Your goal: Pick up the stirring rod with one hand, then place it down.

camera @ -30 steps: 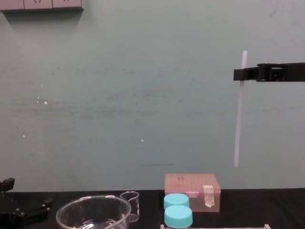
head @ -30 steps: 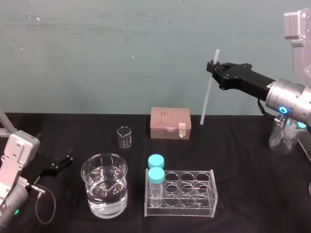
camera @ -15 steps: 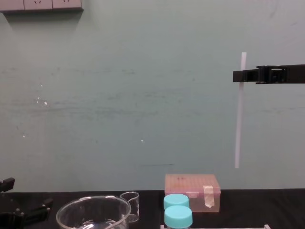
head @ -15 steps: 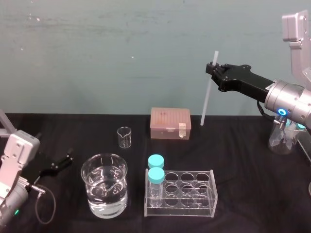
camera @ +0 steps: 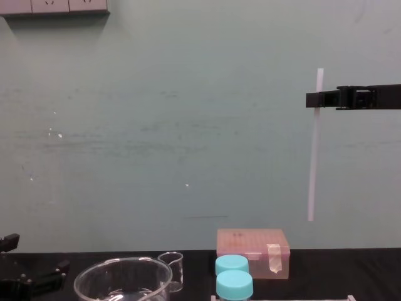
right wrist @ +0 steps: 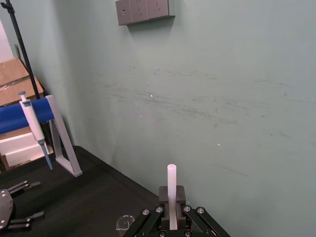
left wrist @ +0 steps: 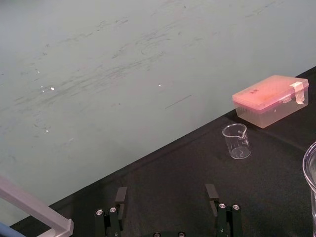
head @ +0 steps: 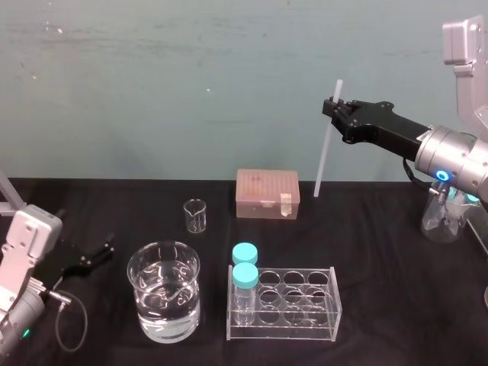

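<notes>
Pale green wall backs a black table (head: pixel 381 229) set out with glassware. In the upper right of the head view, the right gripper (head: pixel 332 107) has its jaws clamped on the stirring rod (head: pixel 326 149) near the rod's top, holding it almost upright in the air, above the table and to the right of a pink box (head: pixel 267 194). The chest view shows from the side that the rod's lower end hangs above the box's height, touching nothing. At the lower left, the left gripper (head: pixel 95 255) rests low by the table with its jaws apart, as the left wrist view confirms.

There are two beakers: a large beaker (head: pixel 164 301) holding clear liquid and a small beaker (head: pixel 195 215) behind it. Two blue-capped bottles (head: pixel 245 263) stand at the left end of one clear rack (head: pixel 284 303). The box carries a strip of tape. The right wrist view adds a grey outlet plate (right wrist: pixel 143 11) on the wall and one pipette (right wrist: pixel 32 123) on a stand.
</notes>
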Controlling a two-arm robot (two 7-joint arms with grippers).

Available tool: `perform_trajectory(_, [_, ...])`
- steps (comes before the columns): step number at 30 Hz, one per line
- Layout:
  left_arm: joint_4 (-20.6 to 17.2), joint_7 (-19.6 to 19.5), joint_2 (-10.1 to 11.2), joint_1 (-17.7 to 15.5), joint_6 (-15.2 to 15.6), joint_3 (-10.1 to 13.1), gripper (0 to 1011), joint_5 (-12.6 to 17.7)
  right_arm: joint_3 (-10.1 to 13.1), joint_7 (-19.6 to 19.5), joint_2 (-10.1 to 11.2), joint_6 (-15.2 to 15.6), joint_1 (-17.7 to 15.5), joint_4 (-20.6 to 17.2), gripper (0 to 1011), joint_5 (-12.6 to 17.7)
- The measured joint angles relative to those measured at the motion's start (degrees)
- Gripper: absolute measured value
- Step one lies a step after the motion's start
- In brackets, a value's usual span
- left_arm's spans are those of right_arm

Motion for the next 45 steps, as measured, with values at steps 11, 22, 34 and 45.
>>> perform_trajectory(11, [0.0, 0.0, 0.0, 0.0, 0.0, 0.0, 1005, 0.0, 0.0, 0.02, 0.0, 0.04, 0.06, 0.03, 72, 0.05])
perform_trajectory(22, [0.0, 0.0, 0.0, 0.0, 0.0, 0.0, 1005, 0.0, 0.0, 0.02, 0.0, 0.05, 0.07, 0.03, 72, 0.09])
perform_trajectory(34, [0.0, 0.0, 0.0, 0.0, 0.0, 0.0, 1004, 0.0, 0.0, 0.02, 0.0, 0.05, 0.07, 0.03, 72, 0.09])
perform_trajectory(45, [0.0, 0.0, 0.0, 0.0, 0.0, 0.0, 1005, 0.0, 0.0, 0.02, 0.0, 0.04, 0.06, 0.03, 72, 0.09])
